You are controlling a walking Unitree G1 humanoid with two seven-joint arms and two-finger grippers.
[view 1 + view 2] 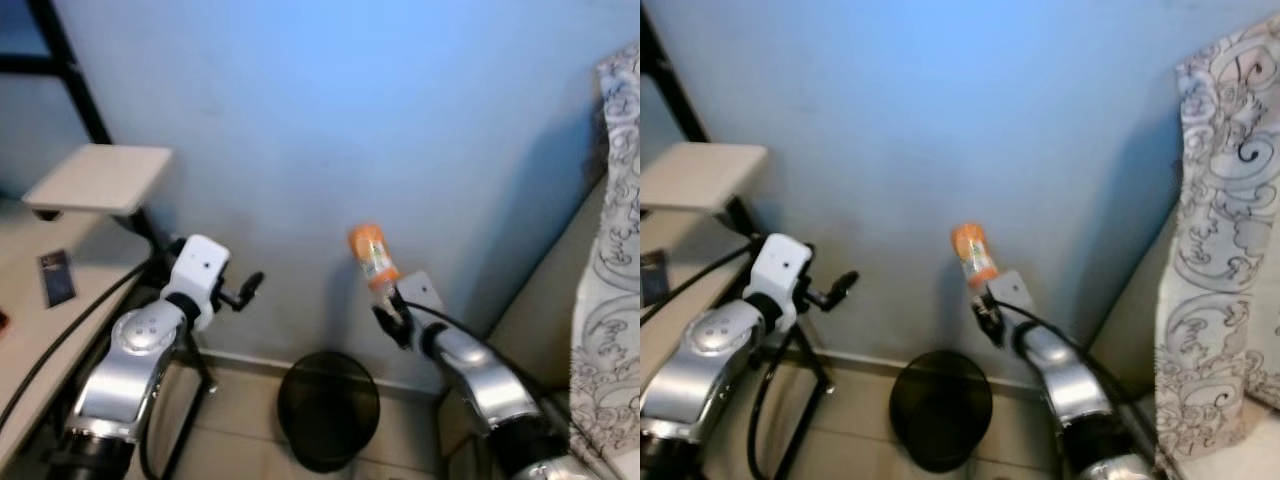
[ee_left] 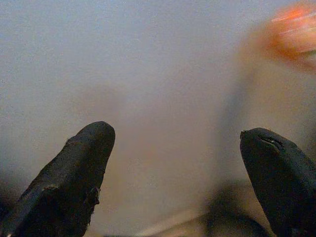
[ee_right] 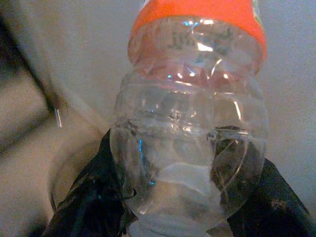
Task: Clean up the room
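Observation:
My right gripper [image 1: 388, 306] is shut on a clear plastic bottle [image 1: 372, 256] with an orange label, held up in front of the blue wall. The bottle [image 3: 190, 123] sits between the black fingers [image 3: 91, 197] in the right wrist view. A round black mesh waste bin [image 1: 328, 408] stands on the floor below, slightly left of the bottle. My left gripper [image 1: 250, 285] is raised to the left of the bin, open and empty. In the left wrist view its fingertips [image 2: 84, 163] are wide apart, and the bottle [image 2: 296, 34] is a blurred orange patch.
A beige desk [image 1: 30, 320] with a dark card [image 1: 57, 276] is at the left, with a raised shelf [image 1: 100, 178] on a black frame. A patterned white cloth [image 1: 610, 300] hangs at the right over a beige surface. Black cables run along my left arm.

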